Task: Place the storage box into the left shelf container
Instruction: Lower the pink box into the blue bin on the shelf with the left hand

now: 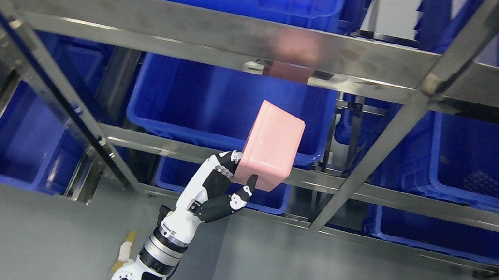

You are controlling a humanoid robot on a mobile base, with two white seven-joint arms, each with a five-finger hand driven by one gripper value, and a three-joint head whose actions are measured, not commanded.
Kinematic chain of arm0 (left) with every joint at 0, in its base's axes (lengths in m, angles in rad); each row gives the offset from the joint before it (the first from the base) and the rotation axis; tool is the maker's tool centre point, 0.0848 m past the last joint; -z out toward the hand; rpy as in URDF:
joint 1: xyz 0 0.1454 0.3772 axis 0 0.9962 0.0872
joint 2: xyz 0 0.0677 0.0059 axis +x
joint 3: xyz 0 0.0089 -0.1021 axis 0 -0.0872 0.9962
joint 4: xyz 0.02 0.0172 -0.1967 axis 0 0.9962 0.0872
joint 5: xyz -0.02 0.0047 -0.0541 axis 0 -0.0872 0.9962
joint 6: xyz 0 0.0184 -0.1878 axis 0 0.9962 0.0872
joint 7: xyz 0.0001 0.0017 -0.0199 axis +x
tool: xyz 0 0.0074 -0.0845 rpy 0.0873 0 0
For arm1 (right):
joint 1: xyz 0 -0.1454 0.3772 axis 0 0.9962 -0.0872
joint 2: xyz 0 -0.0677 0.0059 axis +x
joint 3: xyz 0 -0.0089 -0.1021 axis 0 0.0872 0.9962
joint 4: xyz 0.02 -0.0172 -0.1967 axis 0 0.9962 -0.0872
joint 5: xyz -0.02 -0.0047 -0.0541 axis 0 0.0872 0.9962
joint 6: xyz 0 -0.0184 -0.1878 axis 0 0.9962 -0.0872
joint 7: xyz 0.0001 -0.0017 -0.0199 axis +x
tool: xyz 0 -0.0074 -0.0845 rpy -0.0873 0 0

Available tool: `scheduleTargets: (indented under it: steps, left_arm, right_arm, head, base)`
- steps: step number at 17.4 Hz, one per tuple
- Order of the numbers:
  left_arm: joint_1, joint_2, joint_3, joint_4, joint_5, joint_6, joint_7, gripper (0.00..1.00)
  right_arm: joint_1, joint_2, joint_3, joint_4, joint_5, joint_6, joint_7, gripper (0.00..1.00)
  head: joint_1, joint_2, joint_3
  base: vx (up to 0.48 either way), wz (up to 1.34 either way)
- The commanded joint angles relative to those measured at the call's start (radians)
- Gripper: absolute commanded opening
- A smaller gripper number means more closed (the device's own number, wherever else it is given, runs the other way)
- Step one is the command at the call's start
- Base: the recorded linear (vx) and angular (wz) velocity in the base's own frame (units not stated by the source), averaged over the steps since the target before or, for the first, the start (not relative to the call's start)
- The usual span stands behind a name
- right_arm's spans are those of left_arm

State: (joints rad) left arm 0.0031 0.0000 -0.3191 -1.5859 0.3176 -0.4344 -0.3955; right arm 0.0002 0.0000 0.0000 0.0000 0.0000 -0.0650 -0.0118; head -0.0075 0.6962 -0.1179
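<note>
Left hand: the left hand (224,183) grasps the pink storage box (272,145) by its lower corner, thumb on the near face, fingers behind.
Box position: held up, tilted, in front of the blue container (177,100) on the left of the middle shelf, overlapping its front rim.
Slip risk: the grip is only on a corner, so in my judgement the box could twist or drop.
Snag risk: the steel crossbar (196,30) runs just above; lifting too high could strike it.
Open room: the container's mouth looks clear; the diagonal post (392,131) bounds the right side.
Right hand: out of view.
</note>
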Motion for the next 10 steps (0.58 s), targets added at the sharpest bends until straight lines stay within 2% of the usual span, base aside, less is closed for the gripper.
scheduleTargets:
  steps: [1, 5, 7, 9, 10]
  left_arm:
    - [-0.077, 0.017, 0.115, 0.085, -0.002, 0.052, 0.018, 0.04]
    - [-0.225, 0.017, 0.178, 0.239, -0.003, 0.134, 0.093, 0.04]
    - [-0.309, 0.017, 0.184, 0.346, -0.002, 0.141, 0.096, 0.08]
    - [-0.353, 0.017, 0.181, 0.392, -0.002, 0.141, 0.098, 0.1]
    - [-0.363, 0.017, 0.172, 0.397, -0.003, 0.143, 0.099, 0.19]
  right_arm:
    - [-0.006, -0.017, -0.003, -0.017, -0.002, 0.001, -0.001, 1.0]
    - [-0.006, -0.017, -0.003, -0.017, -0.002, 0.001, -0.002, 1.0]
    - [-0.006, -0.017, -0.003, -0.017, -0.002, 0.001, -0.001, 1.0]
    - [-0.006, -0.017, -0.003, -0.017, -0.002, 0.001, -0.001, 1.0]
    - [-0.006, -0.017, -0.003, -0.017, -0.002, 0.001, -0.002, 1.0]
  head:
    - [0.0, 0.0, 0.0]
    - [0.0, 0.0, 0.0]
    - [0.0, 0.0, 0.0]
    - [0.0, 0.0, 0.0]
    - [0.0, 0.0, 0.0]
  base:
    - [0.132, -0.39]
    - [0.073, -0.21]
    - [0.039, -0.09]
    - [0.018, -0.05]
    - [0.01, -0.03]
